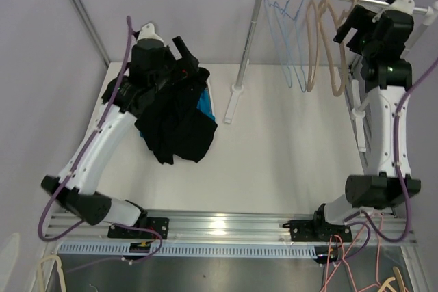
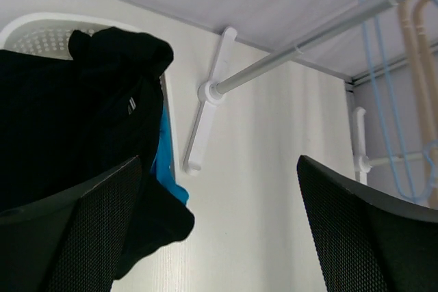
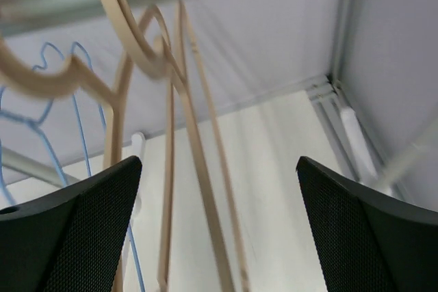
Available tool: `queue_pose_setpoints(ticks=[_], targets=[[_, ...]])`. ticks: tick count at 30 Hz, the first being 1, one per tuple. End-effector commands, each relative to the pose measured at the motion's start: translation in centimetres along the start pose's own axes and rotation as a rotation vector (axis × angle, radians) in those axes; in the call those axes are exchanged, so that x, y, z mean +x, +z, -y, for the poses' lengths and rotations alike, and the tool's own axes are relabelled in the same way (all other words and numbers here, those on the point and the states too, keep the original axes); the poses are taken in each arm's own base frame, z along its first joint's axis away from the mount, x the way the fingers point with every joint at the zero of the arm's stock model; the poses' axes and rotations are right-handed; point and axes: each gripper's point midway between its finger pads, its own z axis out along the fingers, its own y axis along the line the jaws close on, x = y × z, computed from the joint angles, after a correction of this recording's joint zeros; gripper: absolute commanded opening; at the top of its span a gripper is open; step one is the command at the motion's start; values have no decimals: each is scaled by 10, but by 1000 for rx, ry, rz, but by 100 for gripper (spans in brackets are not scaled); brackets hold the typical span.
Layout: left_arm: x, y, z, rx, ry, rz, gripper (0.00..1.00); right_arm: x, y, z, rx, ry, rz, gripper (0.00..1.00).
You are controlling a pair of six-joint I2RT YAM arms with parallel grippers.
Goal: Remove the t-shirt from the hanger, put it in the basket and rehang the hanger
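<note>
Black t-shirt [image 1: 174, 117] lies heaped just below the wide-open, empty left gripper [image 1: 185, 56], well apart from the equally open, empty right gripper [image 1: 348, 29] beside bare wooden hangers [image 1: 335, 59].

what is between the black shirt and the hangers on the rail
In the top view, the rack's upright pole and its white foot stand between the black shirt and the hangers; the rest of that stretch is bare table.

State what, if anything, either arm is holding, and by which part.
Nothing is held. The left gripper has open jaws above the black t-shirt; the right gripper has open jaws by the wooden hangers.
</note>
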Motion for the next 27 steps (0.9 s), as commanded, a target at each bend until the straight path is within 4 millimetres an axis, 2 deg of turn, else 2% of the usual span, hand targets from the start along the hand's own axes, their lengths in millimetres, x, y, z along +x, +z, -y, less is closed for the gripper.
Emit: queue_pose_setpoints(ticks=[1,2,3,4,5,6,7,8,9,10,11,12,13,14,15,16,17,18,21,22,25,27], targets=[[-31,-56,1,73,24,142,99,-22,-66,20,92,4,119,99],[-37,-76,5,121,21,167,99,-24,-77,27,126,7,140,99],[-36,-83,3,132,28,172,100,-22,-87,32,147,9,139,100],[-23,-82,-6,120,38,151,99,-23,-103,34,160,9,144,100],[-26,-100,-7,149,32,174,99,-10,-112,43,205,14,102,99],[-23,-108,-10,163,32,177,100,-4,-120,46,217,10,87,99],[-12,-108,-16,160,34,158,100,-6,-141,45,206,29,109,99],[4,-107,-20,178,40,128,100,19,-142,50,213,32,62,100],[12,-119,-26,201,37,131,99,27,-149,46,184,48,55,99],[18,-125,-28,222,36,126,99,24,-174,36,115,83,100,100],[22,-130,-27,257,37,129,99,33,-182,29,62,101,97,100],[57,-120,-37,260,47,50,100,65,-181,15,-35,115,20,99],[60,-133,-39,298,43,65,99,70,-189,1,-127,149,32,99],[67,-136,-40,319,46,59,99,73,-215,-13,-233,170,63,99],[97,-126,-53,299,52,-7,100,108,-215,-22,-311,192,-18,99],[101,-134,-57,316,47,0,100,112,-223,-30,-372,227,-6,99],[115,-131,-64,310,52,-27,99,117,-242,-33,-425,239,26,99],[129,-130,-71,303,49,-55,99,143,-238,-29,-427,255,-21,100],[142,-137,-82,316,47,-53,99,165,-255,-31,-489,252,-30,99],[152,-134,-89,305,49,-69,100,183,-255,-28,-481,250,-77,100],[159,-140,-97,305,50,-63,99,204,-257,-20,-455,224,-130,99],[158,-144,-98,311,47,-46,100,211,-260,-17,-449,205,-143,100]])
